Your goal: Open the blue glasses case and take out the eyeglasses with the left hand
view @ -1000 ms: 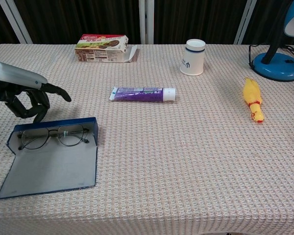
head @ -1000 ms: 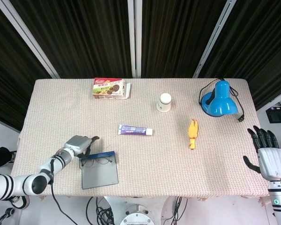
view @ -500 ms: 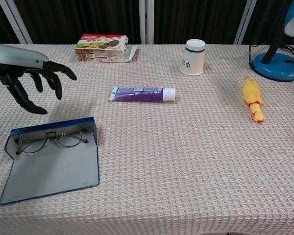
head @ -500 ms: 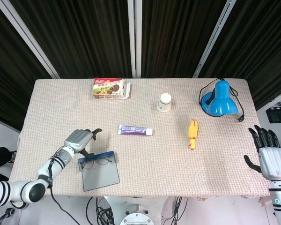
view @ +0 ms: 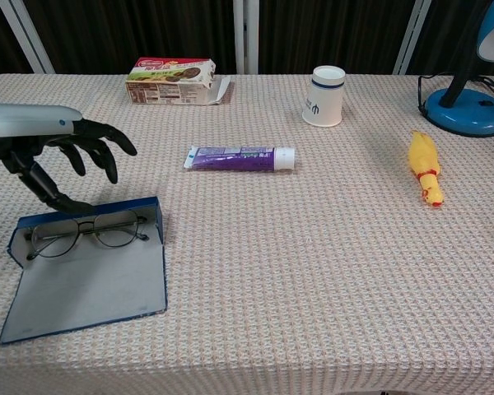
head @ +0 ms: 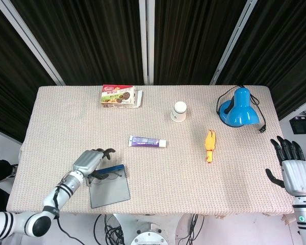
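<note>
The blue glasses case (view: 82, 284) (head: 110, 190) lies open and flat near the table's front left, grey lining up. The thin-framed eyeglasses (view: 88, 231) (head: 106, 175) rest inside along its raised back wall. My left hand (view: 56, 146) (head: 90, 160) hovers just behind and above that wall, holding nothing. Its fingers are spread and the thumb tip reaches down to the case's rim by the left lens. My right hand (head: 295, 172) stays at the table's far right edge with fingers apart, empty; the chest view does not show it.
A purple toothpaste tube (view: 240, 157) lies mid-table. A biscuit box (view: 175, 80) and a white cup (view: 324, 95) stand at the back. A yellow rubber chicken (view: 425, 167) and a blue desk lamp (view: 469, 99) are on the right.
My left hand uncurled its fingers, rose from the case's back wall, then came down again towards the glasses with fingers spread. The case shifted slightly. The right hand stayed put.
</note>
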Robot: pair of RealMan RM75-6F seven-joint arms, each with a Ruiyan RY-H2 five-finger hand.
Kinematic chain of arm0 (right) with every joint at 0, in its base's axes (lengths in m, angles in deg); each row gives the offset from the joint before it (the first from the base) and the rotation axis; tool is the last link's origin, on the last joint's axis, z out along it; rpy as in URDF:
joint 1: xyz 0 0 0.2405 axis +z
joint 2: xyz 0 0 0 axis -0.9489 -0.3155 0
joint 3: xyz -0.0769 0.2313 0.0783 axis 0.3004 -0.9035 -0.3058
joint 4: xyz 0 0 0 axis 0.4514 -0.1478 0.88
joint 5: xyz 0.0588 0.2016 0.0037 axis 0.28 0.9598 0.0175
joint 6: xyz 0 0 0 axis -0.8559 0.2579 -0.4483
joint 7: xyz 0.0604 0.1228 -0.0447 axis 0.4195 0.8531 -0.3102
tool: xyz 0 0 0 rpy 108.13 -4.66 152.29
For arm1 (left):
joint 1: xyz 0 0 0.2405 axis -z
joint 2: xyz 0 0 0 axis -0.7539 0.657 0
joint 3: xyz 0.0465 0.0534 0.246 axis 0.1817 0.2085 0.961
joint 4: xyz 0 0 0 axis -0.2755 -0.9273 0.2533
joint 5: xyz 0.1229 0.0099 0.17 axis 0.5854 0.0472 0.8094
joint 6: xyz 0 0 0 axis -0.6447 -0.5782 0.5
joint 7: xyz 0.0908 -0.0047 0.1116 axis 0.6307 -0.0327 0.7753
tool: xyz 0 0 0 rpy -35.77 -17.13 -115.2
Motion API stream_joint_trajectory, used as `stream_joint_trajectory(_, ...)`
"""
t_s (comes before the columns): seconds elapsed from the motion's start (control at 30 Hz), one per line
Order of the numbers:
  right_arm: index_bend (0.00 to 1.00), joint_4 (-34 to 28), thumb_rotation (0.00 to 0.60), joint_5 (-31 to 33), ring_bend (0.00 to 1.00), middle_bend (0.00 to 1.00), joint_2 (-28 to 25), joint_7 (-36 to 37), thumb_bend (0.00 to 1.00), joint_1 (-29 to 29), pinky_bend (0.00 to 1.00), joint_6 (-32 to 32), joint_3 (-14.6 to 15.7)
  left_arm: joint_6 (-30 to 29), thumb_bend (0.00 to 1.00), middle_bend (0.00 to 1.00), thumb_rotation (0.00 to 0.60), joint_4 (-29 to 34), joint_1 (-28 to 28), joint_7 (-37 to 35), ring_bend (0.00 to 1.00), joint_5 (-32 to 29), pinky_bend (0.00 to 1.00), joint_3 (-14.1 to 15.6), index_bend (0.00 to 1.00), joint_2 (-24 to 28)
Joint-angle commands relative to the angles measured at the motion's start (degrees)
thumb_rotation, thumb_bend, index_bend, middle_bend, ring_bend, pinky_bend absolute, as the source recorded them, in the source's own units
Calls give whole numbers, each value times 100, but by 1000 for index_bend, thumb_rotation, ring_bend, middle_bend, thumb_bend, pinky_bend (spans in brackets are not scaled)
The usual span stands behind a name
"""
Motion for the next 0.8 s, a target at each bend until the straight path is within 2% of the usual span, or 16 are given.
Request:
stream_joint_trajectory(0.03,0,9,600,6,0,0,7,2,238,5,0,18,5,-234,219,315,600,86,-128,199,202,53,285,3,193,-129)
stream_joint_trajectory(0.17,0,40,600,18,0,0,35,8,238,25,0,71,15,-403,219,325,600,102,-266,277,204,87,284,-25,190,-309)
stream_joint_trajectory(0.4,0,77,600,12,0,0,55,30,238,38,0,91,23,-342,222,339,600,-239,-375,274,204,183,281,-126,186,-628)
stream_joint_trajectory(0.8,0,87,600,45,0,0,53,27,238,45,0,120,22,-166,241,405,600,-448,-487,257,213,185,281,-254,186,-691)
